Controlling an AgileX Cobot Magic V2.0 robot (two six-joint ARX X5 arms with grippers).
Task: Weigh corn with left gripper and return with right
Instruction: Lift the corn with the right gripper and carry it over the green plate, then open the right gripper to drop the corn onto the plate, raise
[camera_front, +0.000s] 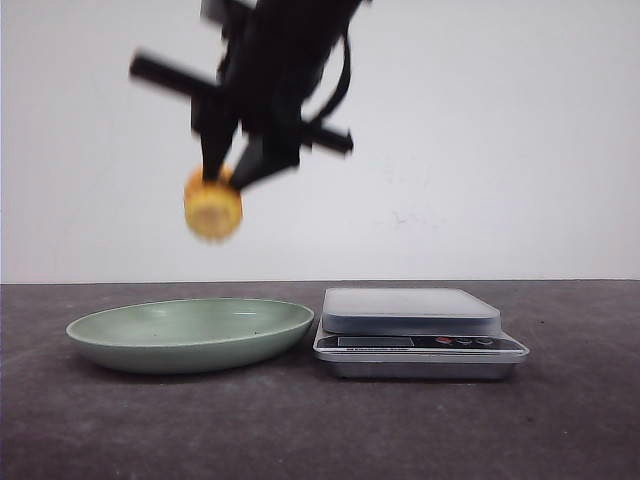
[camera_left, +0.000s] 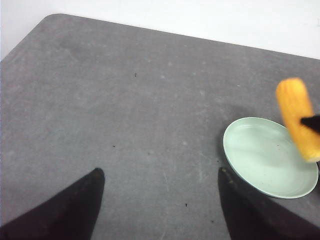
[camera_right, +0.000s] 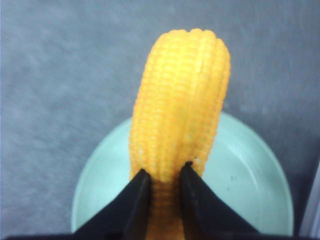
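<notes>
Right tool (camera_right: 162, 175) clamped on corn (camera_right: 180, 105), long axis roughly level, directly above green plate (camera_right: 250, 200); scale (camera_front: 415, 330) beside. Left tool (camera_left: 160, 200) apart, empty.

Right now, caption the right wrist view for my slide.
Right gripper holds the corn above the green plate.

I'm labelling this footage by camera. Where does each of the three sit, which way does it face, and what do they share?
Front view: low, facing forward across the table; plate, scale, right gripper holding corn.
Left wrist view: on the left arm, looking down; open left gripper, no grip.
Right wrist view: on the right arm, looking down; fingers clamping corn.
All three views share the corn and plate.
</notes>
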